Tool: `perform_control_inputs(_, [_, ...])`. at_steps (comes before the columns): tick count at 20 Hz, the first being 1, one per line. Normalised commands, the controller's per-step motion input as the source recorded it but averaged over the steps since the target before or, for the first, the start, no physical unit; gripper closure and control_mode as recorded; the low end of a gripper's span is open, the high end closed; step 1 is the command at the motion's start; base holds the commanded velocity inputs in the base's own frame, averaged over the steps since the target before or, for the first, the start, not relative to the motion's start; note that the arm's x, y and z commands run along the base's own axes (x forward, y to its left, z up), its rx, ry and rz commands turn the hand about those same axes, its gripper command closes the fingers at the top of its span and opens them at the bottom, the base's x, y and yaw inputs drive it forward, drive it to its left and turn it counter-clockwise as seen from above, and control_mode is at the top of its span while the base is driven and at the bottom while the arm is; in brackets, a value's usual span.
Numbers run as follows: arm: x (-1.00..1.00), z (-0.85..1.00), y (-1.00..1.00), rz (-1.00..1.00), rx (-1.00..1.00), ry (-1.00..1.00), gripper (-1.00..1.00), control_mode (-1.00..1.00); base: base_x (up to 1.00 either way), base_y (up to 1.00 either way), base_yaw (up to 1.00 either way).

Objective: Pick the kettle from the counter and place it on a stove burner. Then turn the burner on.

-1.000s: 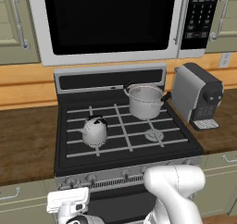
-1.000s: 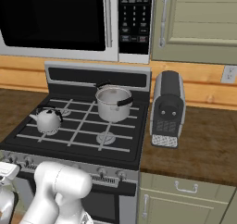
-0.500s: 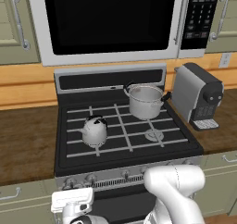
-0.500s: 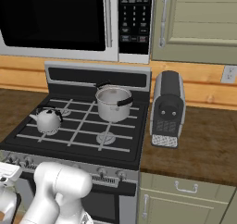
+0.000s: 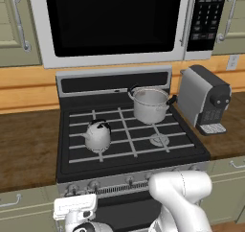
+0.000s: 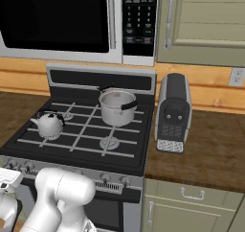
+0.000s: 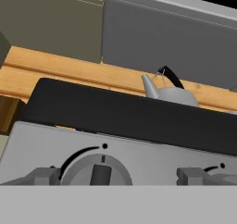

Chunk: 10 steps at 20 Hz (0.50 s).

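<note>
The pale grey kettle (image 5: 98, 135) (image 6: 50, 124) with its black arched handle stands upright on the front left stove burner, off the dark wood counter (image 5: 26, 149). The hand view looks up past the stove's front edge at the kettle (image 7: 169, 93). My gripper (image 7: 118, 177) is open, low in front of the stove's control panel. Its fingertips (image 7: 44, 176) stand wide on either side of a round knob (image 7: 99, 170), apart from it. The hand's white body (image 5: 75, 208) hangs below the panel at the left. The front right burner (image 5: 159, 140) (image 6: 109, 143) is bare.
A shiny steel pot (image 5: 150, 104) (image 6: 117, 106) sits on the back right burner. A coffee machine (image 5: 206, 101) (image 6: 173, 112) stands on the counter right of the stove, and a microwave (image 5: 119, 20) hangs above. A second knob (image 7: 222, 172) lies further right.
The hand has crept slightly rightward below the stove front. The jaws stay open, and the kettle and pot have not moved.
</note>
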Motion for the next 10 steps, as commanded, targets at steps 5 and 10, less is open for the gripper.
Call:
perform_control_inputs(5, [0.0, 0.0, 0.0, 0.0, 0.0, 0.0, 1.0, -1.0, 0.0, 0.0, 0.0])
perform_control_inputs(10, [0.0, 0.0, 0.0, 0.0, 0.0, 0.0, 1.0, -1.0, 0.0, 0.0, 0.0])
